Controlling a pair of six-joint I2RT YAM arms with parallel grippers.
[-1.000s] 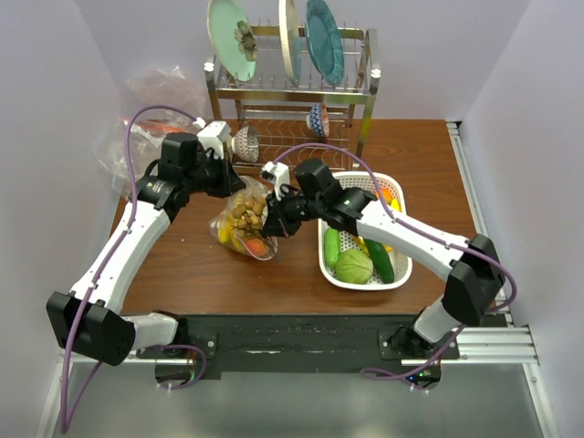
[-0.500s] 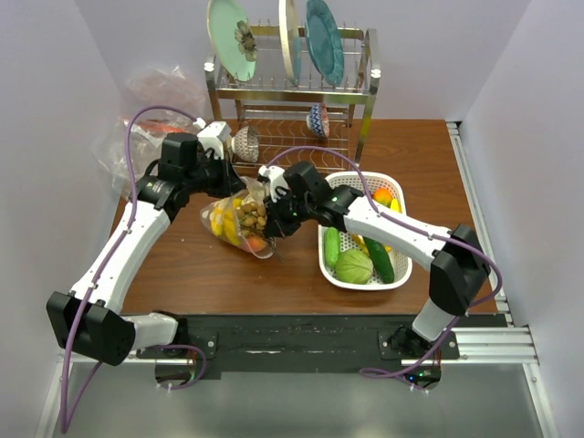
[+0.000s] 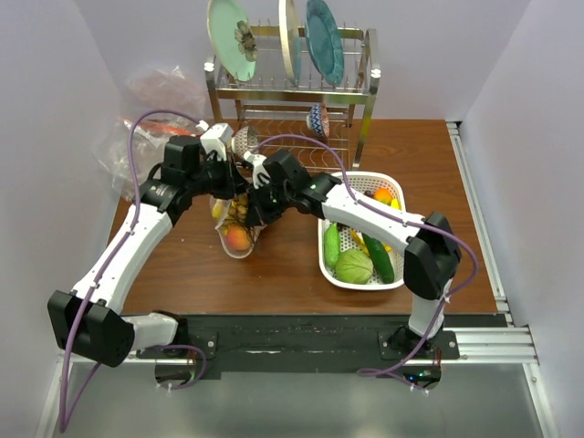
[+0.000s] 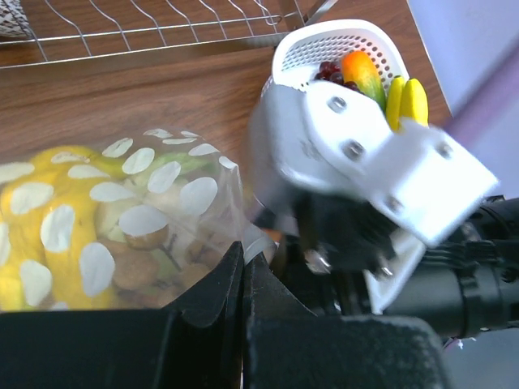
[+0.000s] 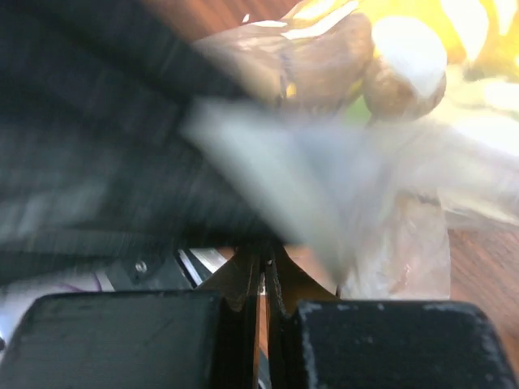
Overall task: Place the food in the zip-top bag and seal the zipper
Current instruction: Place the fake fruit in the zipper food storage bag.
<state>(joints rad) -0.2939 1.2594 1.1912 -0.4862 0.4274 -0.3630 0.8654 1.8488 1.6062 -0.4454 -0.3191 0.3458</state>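
While food (image 3: 237,238) sits inside the zip-top bag (image 3: 228,219), left hand (image 3: 225,186) and right hand (image 3: 258,195) both pinch its mouth edge; sealing looks unfinished

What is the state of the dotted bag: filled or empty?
Filled: the bag holds food, with yellow and brown pieces showing through its dotted face.
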